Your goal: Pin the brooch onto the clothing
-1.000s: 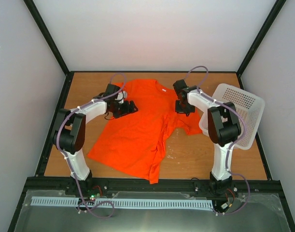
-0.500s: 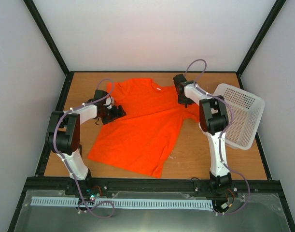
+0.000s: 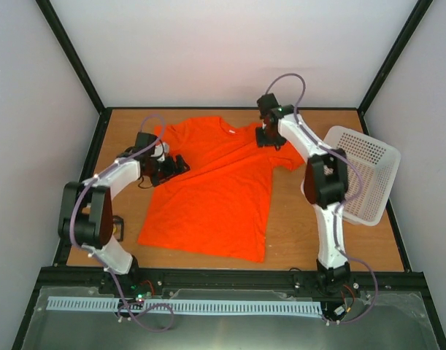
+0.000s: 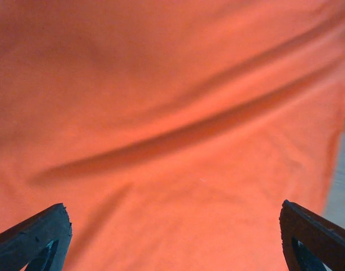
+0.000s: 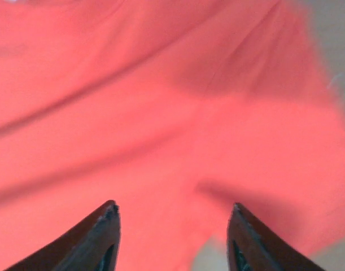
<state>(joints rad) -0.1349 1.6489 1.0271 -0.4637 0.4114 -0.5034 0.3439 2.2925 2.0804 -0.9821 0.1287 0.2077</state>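
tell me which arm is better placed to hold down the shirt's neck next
Right, probably. The right gripper hovers open over the T-shirt at the shoulder just beside its neck, while the left gripper sits farther off, over the opposite sleeve.

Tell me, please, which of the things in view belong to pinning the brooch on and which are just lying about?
Job: orange T-shirt, spread on the table; left hand and right hand, both open over it. No brooch shows.
Lying about: white basket, at the table's right side.
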